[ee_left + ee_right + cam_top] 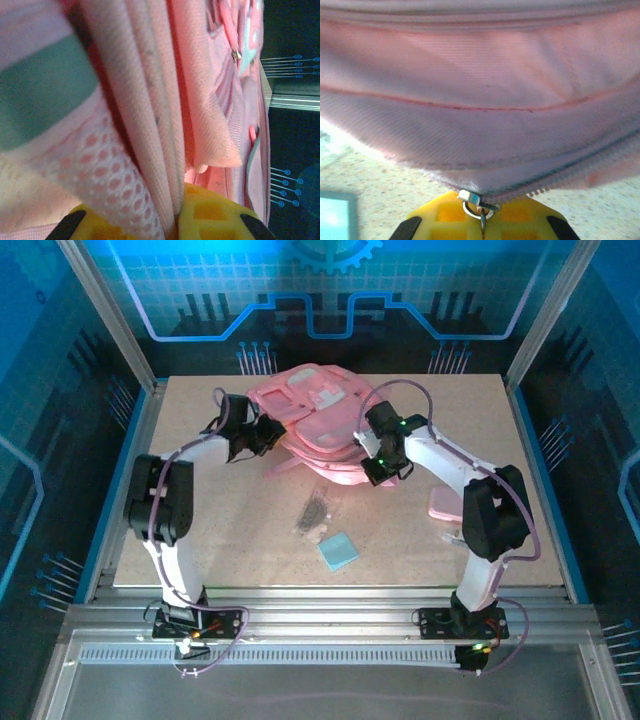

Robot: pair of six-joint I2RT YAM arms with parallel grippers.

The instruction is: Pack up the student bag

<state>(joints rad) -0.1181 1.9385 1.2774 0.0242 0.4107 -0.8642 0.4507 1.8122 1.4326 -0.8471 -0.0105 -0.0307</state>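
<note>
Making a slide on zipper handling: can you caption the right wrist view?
Right gripper pinches the zipper pull at the student bag's lower edge.

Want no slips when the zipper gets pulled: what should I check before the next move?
1. Left gripper pinches the student bag fabric: ok.
2. Right gripper shut on the zipper pull: ok.
3. Student bag opening wide enough: cannot tell.
4. Blue pad and dark item packed: not ok, both lie on the table.
5. Small pink case clear of the right arm: cannot tell, partly hidden.
</note>
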